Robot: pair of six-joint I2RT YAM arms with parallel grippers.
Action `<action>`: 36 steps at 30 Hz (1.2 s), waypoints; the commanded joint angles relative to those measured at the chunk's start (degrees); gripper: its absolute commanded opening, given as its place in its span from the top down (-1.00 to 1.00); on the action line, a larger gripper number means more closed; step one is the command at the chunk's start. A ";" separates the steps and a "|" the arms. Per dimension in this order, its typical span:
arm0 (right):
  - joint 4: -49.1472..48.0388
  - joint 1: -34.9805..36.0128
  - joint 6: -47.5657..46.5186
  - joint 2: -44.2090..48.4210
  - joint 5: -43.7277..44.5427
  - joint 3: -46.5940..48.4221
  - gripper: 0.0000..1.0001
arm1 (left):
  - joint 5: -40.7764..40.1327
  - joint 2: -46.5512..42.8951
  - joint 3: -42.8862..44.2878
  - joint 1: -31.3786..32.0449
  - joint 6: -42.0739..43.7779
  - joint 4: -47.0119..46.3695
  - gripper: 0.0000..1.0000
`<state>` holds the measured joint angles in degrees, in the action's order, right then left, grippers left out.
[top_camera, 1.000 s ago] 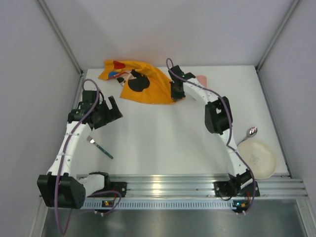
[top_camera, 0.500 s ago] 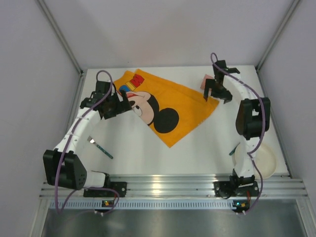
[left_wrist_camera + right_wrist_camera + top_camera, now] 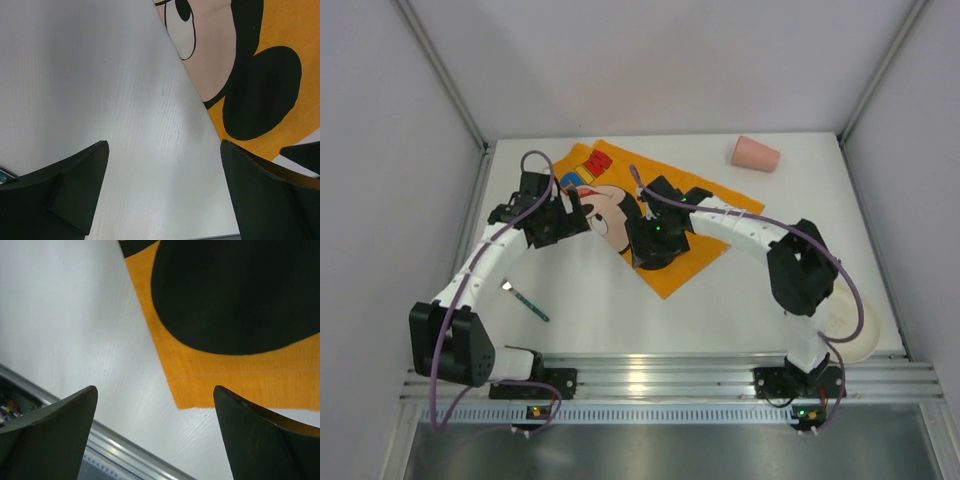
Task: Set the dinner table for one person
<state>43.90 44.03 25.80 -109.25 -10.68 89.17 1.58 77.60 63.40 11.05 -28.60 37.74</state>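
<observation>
Table (image 3: 740, 290): white top filling the enclosure floor, ridged rail (image 3: 650, 375) along its near edge; it lies under both arms.
Cloth (image 3: 672, 278): orange with a Mickey print, spread flat on the far-left half of the table; its long axis slants from far left towards the right, and one corner points at the rail.
Left gripper (image 3: 560, 212): jaws wide apart, holding nothing; over bare table, with the cloth's left edge just to its right.
Right gripper (image 3: 655, 245): jaws wide apart, empty; above the cloth's near corner, with bare table beyond the hem.
Fork (image 3: 525, 298): near left, apart from the cloth, slanted towards the rail.
Plate (image 3: 855, 325): near-right corner, partly hidden behind the right arm.
Cup (image 3: 755, 154): pink, far right, beside the cloth's right end; it seems to lie on its side, but is too small to be sure.
Key relation: the cloth sits askew to the table edges. Both grippers stand along its near-left edge, the right over the corner. The plate is nearer the right arm, the fork nearer the left.
</observation>
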 commanded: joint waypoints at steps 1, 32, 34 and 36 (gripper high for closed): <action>-4.08 0.88 2.76 -5.26 -0.05 1.35 -1.00 | -0.97 -3.60 0.76 0.29 0.74 -0.39 -0.97; 8.11 8.71 4.25 6.12 27.46 -28.85 1.00 | -4.30 -1.23 3.66 0.20 3.29 -0.73 -0.97; 10.84 5.91 7.58 15.27 29.13 -32.54 0.98 | -5.80 0.26 4.36 0.11 3.38 -1.69 -0.97; 15.33 3.88 10.13 22.02 30.97 -32.57 -0.40 | -7.21 2.54 5.42 -0.41 2.76 -1.96 -0.97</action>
<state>48.73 51.05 30.96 -95.48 16.36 57.30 -2.63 78.26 65.28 11.03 -25.56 39.75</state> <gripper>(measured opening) 0.475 0.985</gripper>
